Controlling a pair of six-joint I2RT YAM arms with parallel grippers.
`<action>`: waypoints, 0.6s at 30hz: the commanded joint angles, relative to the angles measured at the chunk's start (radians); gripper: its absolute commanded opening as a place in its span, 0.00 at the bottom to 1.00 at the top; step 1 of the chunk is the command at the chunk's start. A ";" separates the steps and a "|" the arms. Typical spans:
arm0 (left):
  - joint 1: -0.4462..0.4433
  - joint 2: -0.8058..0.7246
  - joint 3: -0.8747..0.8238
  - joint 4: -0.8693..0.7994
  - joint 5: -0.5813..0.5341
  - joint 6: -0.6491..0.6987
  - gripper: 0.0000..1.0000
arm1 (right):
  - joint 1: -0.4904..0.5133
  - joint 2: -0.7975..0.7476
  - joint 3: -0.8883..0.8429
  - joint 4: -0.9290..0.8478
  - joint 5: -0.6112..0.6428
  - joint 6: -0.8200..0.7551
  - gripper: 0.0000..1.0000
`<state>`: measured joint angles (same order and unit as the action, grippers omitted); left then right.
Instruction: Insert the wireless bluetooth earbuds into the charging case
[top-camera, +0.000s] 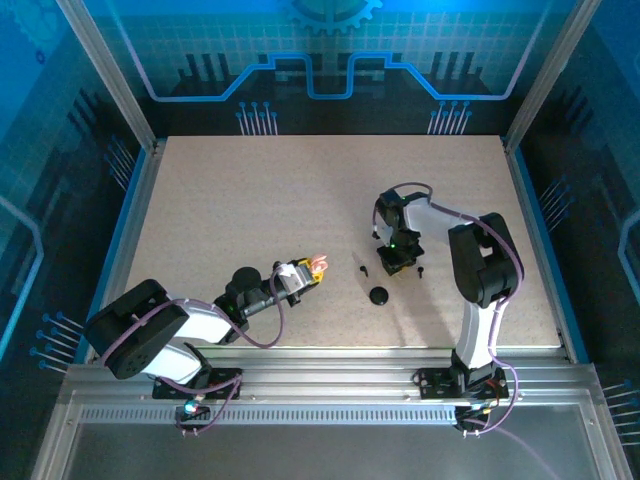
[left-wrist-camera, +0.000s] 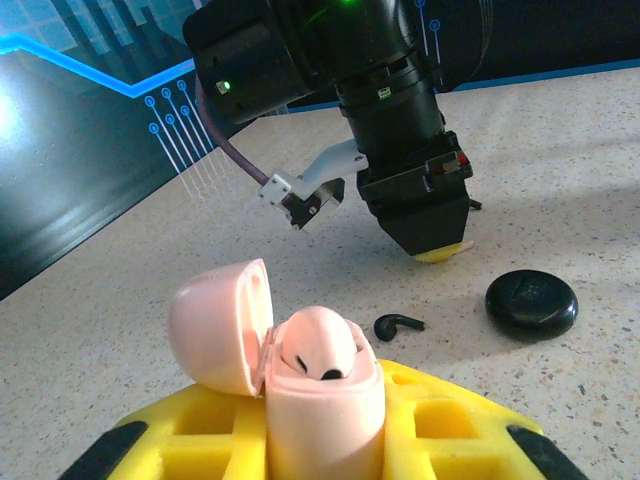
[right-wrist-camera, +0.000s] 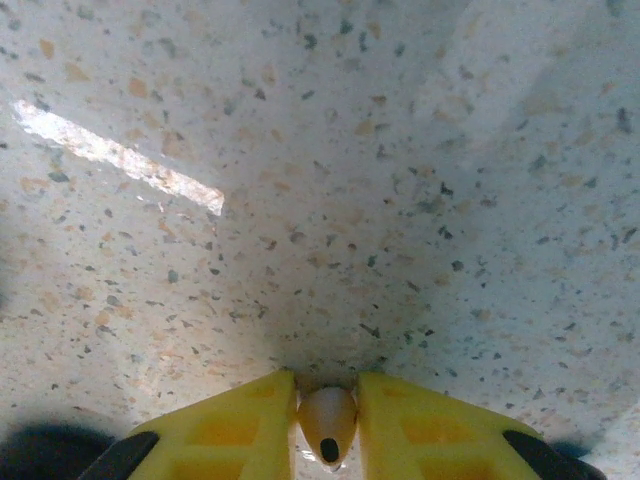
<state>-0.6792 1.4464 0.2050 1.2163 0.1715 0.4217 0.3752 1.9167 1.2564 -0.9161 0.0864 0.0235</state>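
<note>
Left claw: the left claw (left-wrist-camera: 322, 432) is closed on the pink case (left-wrist-camera: 325, 405). It holds the case upright by the lower body, just left of the middle of the bench (top-camera: 220, 200).
Pink case: the lid (left-wrist-camera: 222, 325) is swung open to the left. One seated earbud (left-wrist-camera: 322, 348), pale pink, sits inside. I cannot see whether the second seat is free.
Right claw: the right claw (right-wrist-camera: 327, 385) is closed on the held earbud (right-wrist-camera: 327, 418), also pale. It pinches it between the yellow pads, low over the bench and right of the middle.
Black earbud: one black earbud (left-wrist-camera: 398, 324) lies on the bench between the two claws. Another small black piece (top-camera: 421, 270) lies just right of the right claw.
Black case: the black case (left-wrist-camera: 531, 302) is closed and lies flat on the bench, nearer than the right claw.
Handling: the earbuds look very light, hard and smooth, so I think they can slip or turn between the pads.
Where to hold: probably across the thicker head, so that the stem stays free to enter the seat.
Risk: too much force could flick the earbud away, and a tilted one may jam at the rim.
</note>
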 joint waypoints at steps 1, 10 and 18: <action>-0.004 0.008 0.013 0.031 0.006 0.014 0.13 | 0.010 -0.040 -0.035 0.022 0.041 0.039 0.21; -0.005 0.152 0.039 0.182 -0.015 -0.018 0.13 | 0.011 -0.232 -0.140 0.176 -0.032 0.197 0.21; -0.010 0.222 0.109 0.185 -0.007 -0.018 0.12 | 0.018 -0.459 -0.270 0.379 -0.134 0.399 0.21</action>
<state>-0.6792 1.6493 0.2798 1.3460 0.1680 0.4179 0.3790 1.5173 1.0229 -0.6422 0.0193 0.3122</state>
